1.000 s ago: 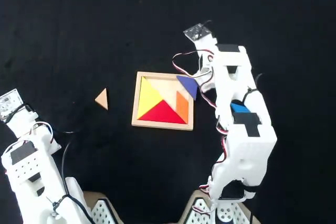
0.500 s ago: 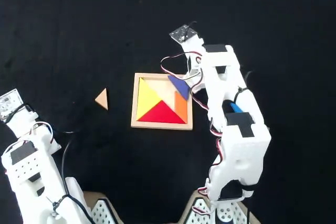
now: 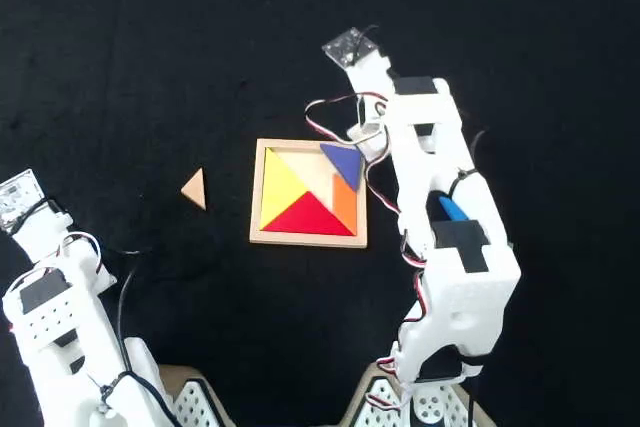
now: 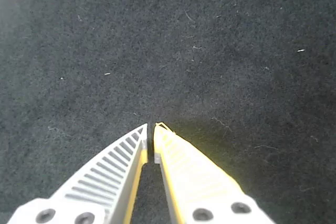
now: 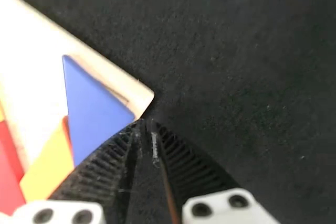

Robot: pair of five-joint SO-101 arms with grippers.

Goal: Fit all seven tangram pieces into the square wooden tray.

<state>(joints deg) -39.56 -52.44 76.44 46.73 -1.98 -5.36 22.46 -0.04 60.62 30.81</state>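
right gripper (image 5: 146,126): its dark ribbed fingers are pressed together with nothing seen between them. The tips sit at the tray's corner, right at one point of the blue triangle; whether they touch it cannot be told.
right arm (image 3: 440,197): in the high view it stretches up the right side of the tray, with its wrist over the tray's upper right corner.
square wooden tray (image 3: 308,240): it lies on the black cloth (image 3: 150,77) near the middle of the table, between the two arms.
blue triangle (image 3: 343,162): it is at the tray's upper right corner, not seated inside but overlapping the right rim, one edge running along the rim.
yellow triangle (image 3: 282,187): it lies flat in the left part of the tray.
red triangle (image 3: 312,215): it lies flat along the tray's lower edge, touching the yellow one.
orange piece (image 3: 347,205): it lies against the right rim, below the blue triangle and beside the red one.
bare wood (image 3: 312,169): a pale patch of the tray floor shows between the yellow and blue triangles.
tan triangle (image 3: 195,190): a small piece on the cloth to the left of the tray, apart from it.
left gripper (image 4: 153,128): its fingers are closed tip to tip, holding nothing, over bare cloth.
left arm (image 3: 50,297): it is at the table's lower left, well apart from the tray and the tan triangle.
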